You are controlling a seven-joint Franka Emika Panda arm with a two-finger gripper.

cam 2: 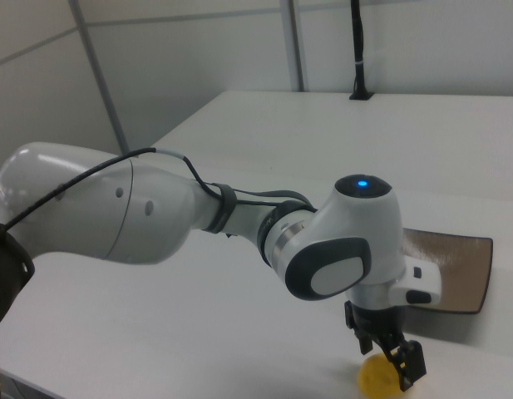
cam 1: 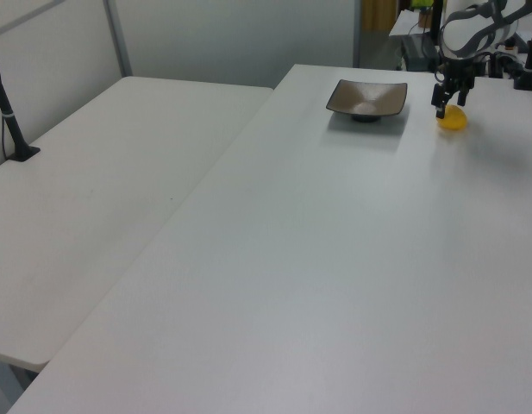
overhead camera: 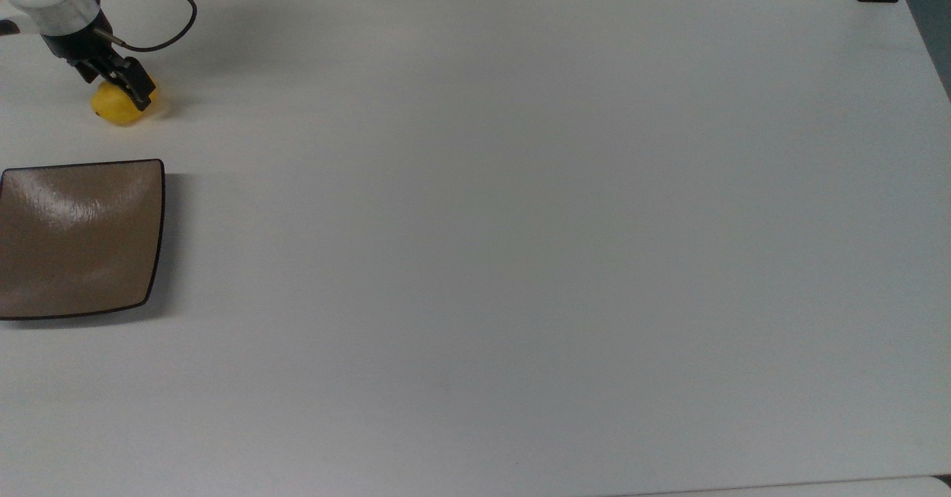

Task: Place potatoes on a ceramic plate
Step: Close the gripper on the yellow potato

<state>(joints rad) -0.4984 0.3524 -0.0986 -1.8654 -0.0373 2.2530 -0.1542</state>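
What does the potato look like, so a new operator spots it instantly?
Start at the white table and find the brown square plate at the top view's left edge. Just above it, under the gripper, sits the potato: a small, smooth, bright yellow, egg-shaped lump.

1. A white table point(overhead camera: 520, 222) carries everything.
2. The yellow potato point(overhead camera: 117, 105) lies on it near the top view's far left corner.
3. The brown ceramic plate point(overhead camera: 78, 237) sits at the top view's left edge, apart from the potato.
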